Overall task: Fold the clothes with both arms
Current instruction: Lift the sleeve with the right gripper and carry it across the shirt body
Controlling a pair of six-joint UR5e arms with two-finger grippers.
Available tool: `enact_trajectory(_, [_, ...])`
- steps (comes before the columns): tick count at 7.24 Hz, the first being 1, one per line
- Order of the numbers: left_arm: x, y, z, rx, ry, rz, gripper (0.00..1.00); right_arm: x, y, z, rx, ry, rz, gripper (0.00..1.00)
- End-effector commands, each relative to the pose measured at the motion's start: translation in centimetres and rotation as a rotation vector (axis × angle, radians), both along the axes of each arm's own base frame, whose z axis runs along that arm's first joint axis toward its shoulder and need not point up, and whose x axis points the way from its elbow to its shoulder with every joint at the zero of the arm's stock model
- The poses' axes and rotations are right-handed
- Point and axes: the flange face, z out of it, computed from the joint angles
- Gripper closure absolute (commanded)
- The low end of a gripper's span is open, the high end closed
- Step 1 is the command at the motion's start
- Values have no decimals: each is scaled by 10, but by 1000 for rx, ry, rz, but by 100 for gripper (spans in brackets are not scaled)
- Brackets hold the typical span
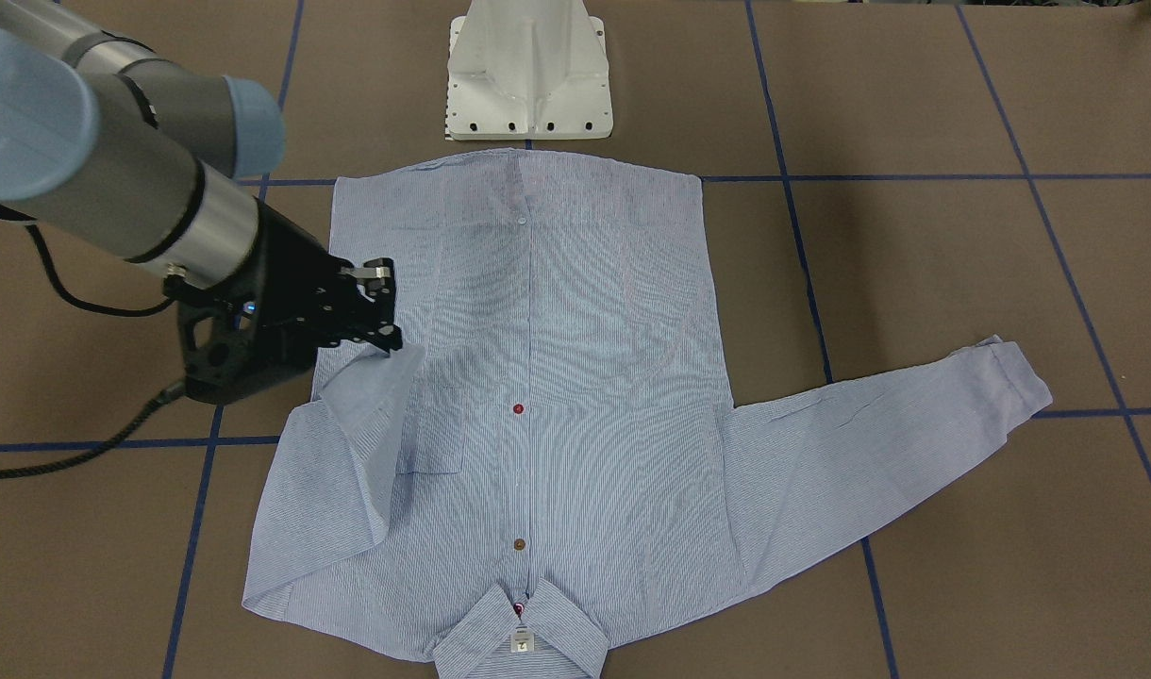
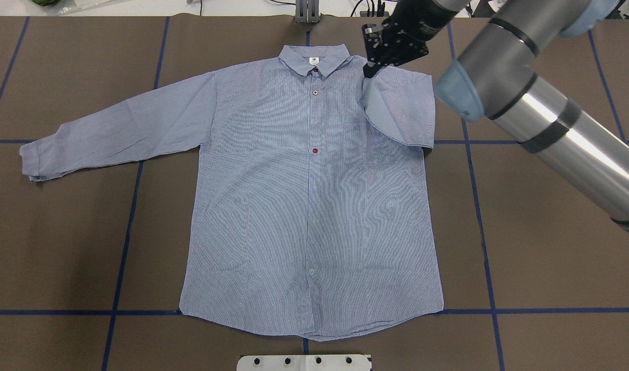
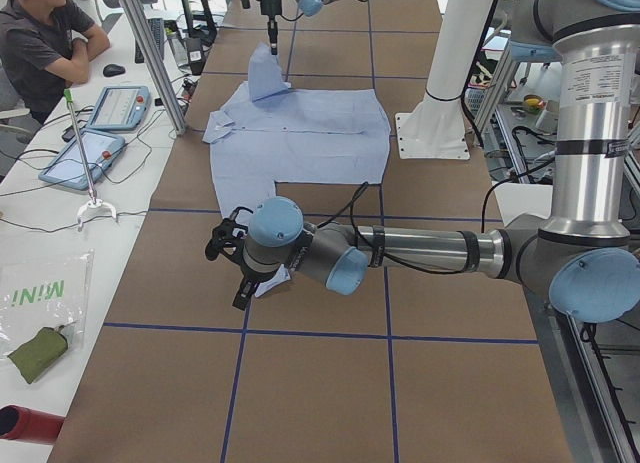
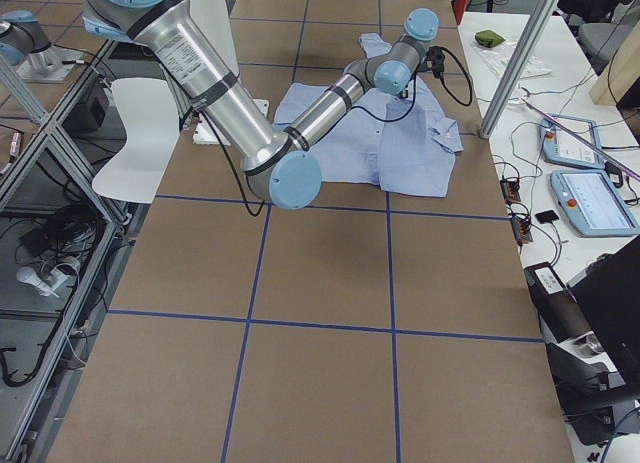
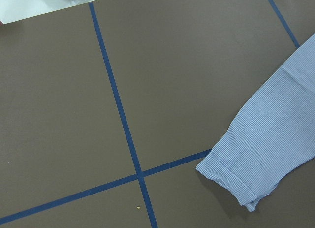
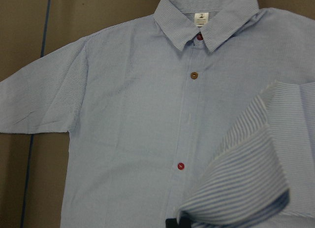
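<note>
Blue-striped shirt [image 2: 309, 206] lies flat, collar at twelve o'clock overhead; right gripper [image 2: 370, 69] clamps its doubled-over sleeve [image 2: 402, 111]; free sleeve [image 2: 123, 129] runs toward nine, nearest the left gripper [image 3: 222, 245], which is open and empty

The shirt [image 2: 314, 216] is showing light blue with thin white stripes. It is wearing a red button [image 6: 180, 165], a brown button [image 6: 194, 75] and a white collar label [image 2: 314, 60]. The table [image 2: 551, 257] is looking brown, with dark blue tape lines [image 2: 123, 247] crossing it. The right arm [image 2: 567, 123] is shining silver-grey with light blue caps, and its gripper [image 2: 369, 71] is looking black.
</note>
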Motion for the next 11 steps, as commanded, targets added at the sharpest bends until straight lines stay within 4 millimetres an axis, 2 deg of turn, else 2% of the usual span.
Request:
enact_trajectory(1, [-1, 1, 2, -1, 0, -1, 1, -89, -26, -55, 20, 62, 13, 100])
enact_trajectory(3, [0, 0, 0, 3, 0, 1, 1, -135, -16, -41, 85, 77, 44, 100])
enact_trajectory(5, [0, -1, 1, 0, 0, 1, 1, -169, 0, -32, 105, 99, 39, 100])
enact_trajectory(6, [0, -1, 2, -3, 0, 1, 1, -185, 8, -37, 124, 102, 40, 100])
enact_trajectory(8, [0, 0, 5, -5, -1, 2, 1, -212, 30, -58, 222, 46, 81, 100])
enact_trajectory(9, [0, 0, 6, -8, -2, 2, 1, -218, 36, -64, 247, 38, 99, 100])
enact_trajectory(11, [0, 0, 6, -8, -2, 2, 1, -221, 38, -65, 258, 33, 107, 100])
